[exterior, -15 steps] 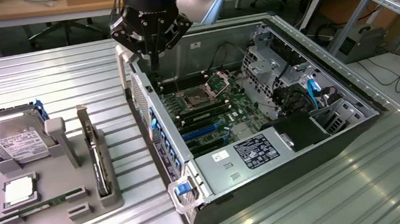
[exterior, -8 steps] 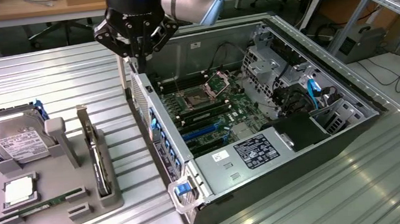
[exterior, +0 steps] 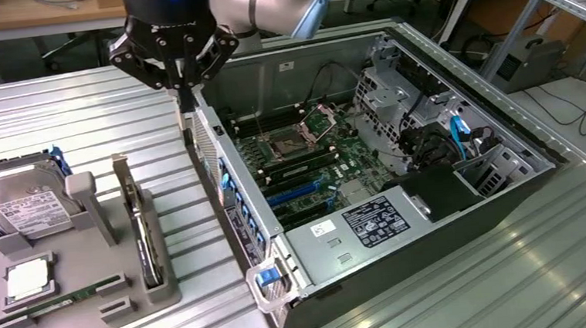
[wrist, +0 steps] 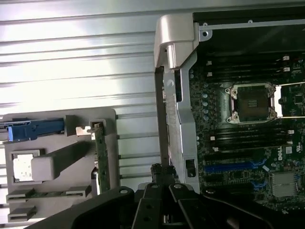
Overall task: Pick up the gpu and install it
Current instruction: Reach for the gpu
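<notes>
- Silver-grey arm (exterior: pixel 272 3) reaches in from the top of the exterior view, its wrist turned straight down over the ribbed metal tabletop (exterior: pixel 72 110).
- Black fingers (exterior: pixel 179 91) point downward and are pressed together with nothing between them, poised just over the upper corner of the open case (exterior: pixel 297 63) on its tray-facing side.
- The gpu (exterior: pixel 145 236) stands on its long edge in a slot of the grey tray (exterior: pixel 93 255) on the exterior view's left, silver bracket at the end nearer the arm, well apart from the fingers.
- Seen from the wrist, the fingers (wrist: pixel 162 179) meet above the case's metal wall (wrist: pixel 171 95). The gpu (wrist: pixel 101 162) shows edge-on as a thin green strip in the tray, with a band of bare tabletop between it and the case.
- A hard drive (exterior: pixel 23 206) stands upright in the same tray beside the gpu, and a memory stick (exterior: pixel 60 299) stands on its long edge in a slot near the tray's front.
- Inside the case the motherboard (wrist: pixel 248 138) lies exposed, its socket (wrist: pixel 251 102) uncovered and a blue slot in front of it.
</notes>
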